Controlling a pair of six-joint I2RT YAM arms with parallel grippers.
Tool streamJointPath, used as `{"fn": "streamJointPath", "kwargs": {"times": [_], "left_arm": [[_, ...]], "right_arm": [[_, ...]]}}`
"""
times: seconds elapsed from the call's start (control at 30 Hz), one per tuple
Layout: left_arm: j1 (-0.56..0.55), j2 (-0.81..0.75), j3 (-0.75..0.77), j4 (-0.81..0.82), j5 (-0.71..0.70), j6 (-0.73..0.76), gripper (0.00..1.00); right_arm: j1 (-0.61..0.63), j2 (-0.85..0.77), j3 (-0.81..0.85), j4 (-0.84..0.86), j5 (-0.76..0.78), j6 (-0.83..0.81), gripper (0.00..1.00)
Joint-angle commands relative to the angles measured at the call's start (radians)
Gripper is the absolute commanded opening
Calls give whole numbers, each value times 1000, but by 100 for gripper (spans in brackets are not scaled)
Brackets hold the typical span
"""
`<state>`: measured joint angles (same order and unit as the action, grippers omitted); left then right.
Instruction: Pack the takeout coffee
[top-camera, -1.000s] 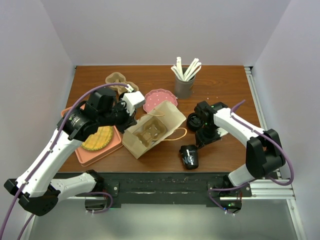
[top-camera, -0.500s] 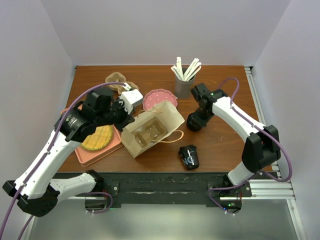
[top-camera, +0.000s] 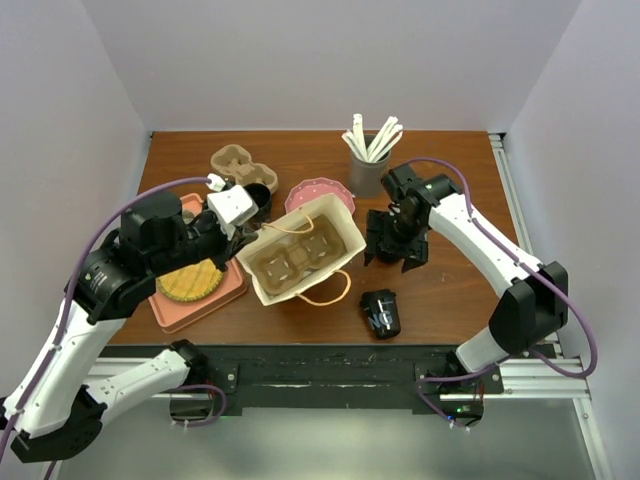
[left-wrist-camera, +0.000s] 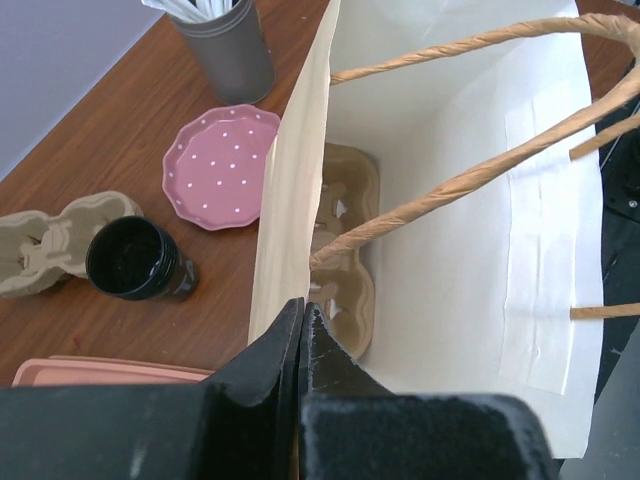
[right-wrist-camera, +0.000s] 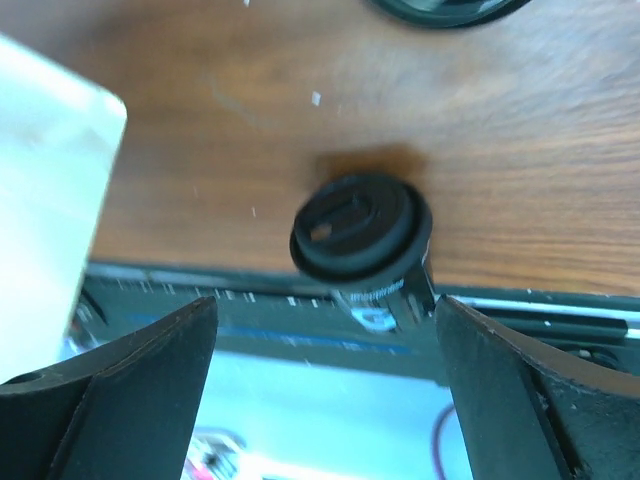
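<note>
Takeout coffee: a black lidded cup (top-camera: 380, 313) lies on its side on the wooden table (top-camera: 460, 290), close to the near edge and right of centre, just outside the bag.
Right gripper (top-camera: 393, 245): above the table between the cup and the far edge, fingers spread wide with nothing between them; its wrist camera looks down on the cup's lid.
Paper bag (top-camera: 338, 228): mid-table, mouth open and tilted up, twisted paper handles loose.
Cup carrier (left-wrist-camera: 352, 185): a cardboard one sits at the bottom of the bag.
Left gripper (left-wrist-camera: 303, 310): pinched tight on the bag's rim.
Far-left corner: an open black cup (top-camera: 258, 196) just beside a spare cardboard carrier (top-camera: 232, 160).
Far edge: a pink dotted plate (top-camera: 316, 194) and a grey holder of white sticks (top-camera: 367, 170).
Left edge: a pink tray (top-camera: 205, 303) bearing a yellow ribbed disc (top-camera: 193, 280).
</note>
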<state>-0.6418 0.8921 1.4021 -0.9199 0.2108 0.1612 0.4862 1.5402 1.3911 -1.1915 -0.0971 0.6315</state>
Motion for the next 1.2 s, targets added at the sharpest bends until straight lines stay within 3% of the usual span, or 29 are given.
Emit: {"fn": "streamJointPath", "kwargs": {"times": [0.0, 0.17, 0.47, 0.83, 0.97, 1.17], "left_arm": [[-2, -7, 5, 61, 51, 21, 0], [-2, -16, 15, 47, 87, 27, 0], [-4, -36, 5, 36, 72, 44, 0], [-4, -65, -5, 29, 12, 60, 0], [-2, -70, -9, 18, 10, 66, 0], [-4, -100, -46, 10, 6, 60, 0]], "right_arm": [[8, 44, 2, -85, -156, -182, 94], [15, 153, 37, -114, -210, -240, 99], [20, 340, 148, -235, -113, -317, 99], [22, 419, 160, -263, -99, -346, 98], [22, 420, 157, -261, -119, -352, 90], [22, 397, 98, -255, -156, -357, 89]]}}
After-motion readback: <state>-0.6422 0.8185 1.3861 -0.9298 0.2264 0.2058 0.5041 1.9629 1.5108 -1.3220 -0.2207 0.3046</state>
